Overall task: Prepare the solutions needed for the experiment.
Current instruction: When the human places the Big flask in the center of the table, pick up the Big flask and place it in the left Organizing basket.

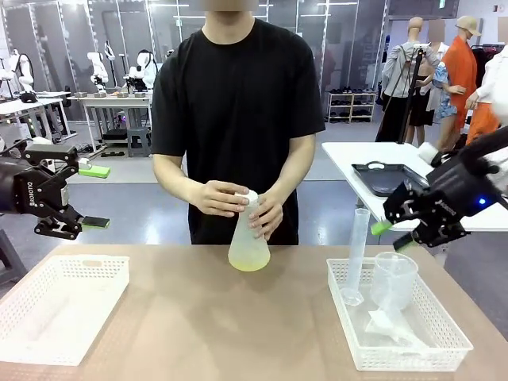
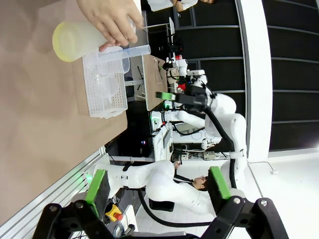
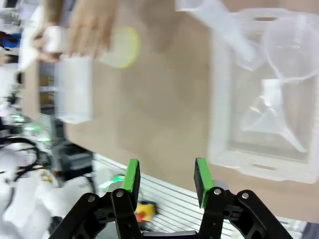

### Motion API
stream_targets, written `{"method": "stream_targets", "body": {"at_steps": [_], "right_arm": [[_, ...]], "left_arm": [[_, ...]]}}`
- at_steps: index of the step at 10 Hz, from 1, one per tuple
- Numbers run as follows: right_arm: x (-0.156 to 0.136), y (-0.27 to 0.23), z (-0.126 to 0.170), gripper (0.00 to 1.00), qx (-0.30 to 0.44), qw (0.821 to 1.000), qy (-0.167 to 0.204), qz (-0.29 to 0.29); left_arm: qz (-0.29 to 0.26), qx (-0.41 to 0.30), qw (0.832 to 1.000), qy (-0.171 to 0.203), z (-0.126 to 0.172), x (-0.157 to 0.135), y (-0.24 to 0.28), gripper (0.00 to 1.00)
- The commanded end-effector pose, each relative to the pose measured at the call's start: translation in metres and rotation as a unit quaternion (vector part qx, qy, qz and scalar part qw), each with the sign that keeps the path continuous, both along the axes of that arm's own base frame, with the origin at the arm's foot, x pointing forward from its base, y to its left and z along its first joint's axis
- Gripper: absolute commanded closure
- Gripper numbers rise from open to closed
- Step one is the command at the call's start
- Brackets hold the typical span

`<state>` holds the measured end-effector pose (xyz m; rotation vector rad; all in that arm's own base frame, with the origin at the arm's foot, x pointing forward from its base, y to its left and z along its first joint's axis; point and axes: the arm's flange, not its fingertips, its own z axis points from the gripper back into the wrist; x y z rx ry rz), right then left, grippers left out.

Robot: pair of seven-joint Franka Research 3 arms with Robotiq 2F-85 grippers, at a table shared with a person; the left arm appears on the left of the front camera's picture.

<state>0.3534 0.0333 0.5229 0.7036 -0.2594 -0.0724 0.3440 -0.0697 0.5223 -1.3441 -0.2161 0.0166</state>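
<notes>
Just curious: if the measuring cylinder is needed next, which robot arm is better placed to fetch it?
Right, probably: the right gripper hovers empty beside the cylinder, above its tray; the left gripper hangs open across the table.

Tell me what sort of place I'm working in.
Probably a lab-style bench in a workshop hall: a flask of yellow-green solution, plus a measuring cylinder and beaker in a white tray.

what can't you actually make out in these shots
1. Front view: the flask neck and cap, mostly wrapped by the person's hands; whether it is sealed is unclear.
2. Right wrist view: blur smears the tray contents.
3. Left wrist view: one hand covers the flask's upper part.
</notes>
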Motion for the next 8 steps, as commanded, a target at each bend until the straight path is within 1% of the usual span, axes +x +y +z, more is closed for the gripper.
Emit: {"method": "stream_targets", "body": {"at_steps": [1, 2, 3, 4, 5, 6, 7, 8], "right_arm": [[-0.0208, 0.006, -0.0052, 0.44, 0.118, 0.992, -0.034, 0.017], [-0.0267, 0.0048, -0.0007, 0.44, 0.153, 0.987, -0.047, 0.021], [-0.0288, 0.0023, 0.0016, 0.44, 0.194, 0.98, -0.048, 0.02], [-0.0296, 0.0021, 0.0021, 0.44, 0.253, 0.965, -0.04, 0.05], [-0.0264, 0.0011, -0.0008, 0.44, 0.256, 0.965, -0.021, 0.046], [-0.0252, 0.0009, -0.0018, 0.44, 0.278, 0.958, -0.003, 0.066], [-0.023, -0.0013, -0.0022, 0.44, 0.283, 0.956, 0.009, 0.076], [-0.0237, -0.0036, -0.0017, 0.44, 0.296, 0.952, 0.009, 0.082]], "left_arm": [[0.0, -0.014, 1.0, -0.002, 0.0029, 0.0, -0.0028, 0.0], [0.0, -0.014, 1.0, -0.002, 0.0029, 0.0, -0.0028, 0.0], [0.0, -0.014, 1.0, -0.002, 0.0029, 0.0, -0.0028, 0.0], [0.0, -0.014, 1.0, -0.002, 0.0029, 0.0, -0.0028, 0.0], [0.0, -0.014, 1.0, -0.002, 0.0029, 0.0, -0.0028, 0.0], [0.0, -0.014, 1.0, -0.002, 0.0029, 0.0, -0.0028, 0.0], [0.0, -0.014, 1.0, -0.002, 0.0029, 0.0, -0.0028, 0.0], [0.0, -0.014, 1.0, -0.002, 0.0029, 0.0, -0.0028, 0.0]]}}
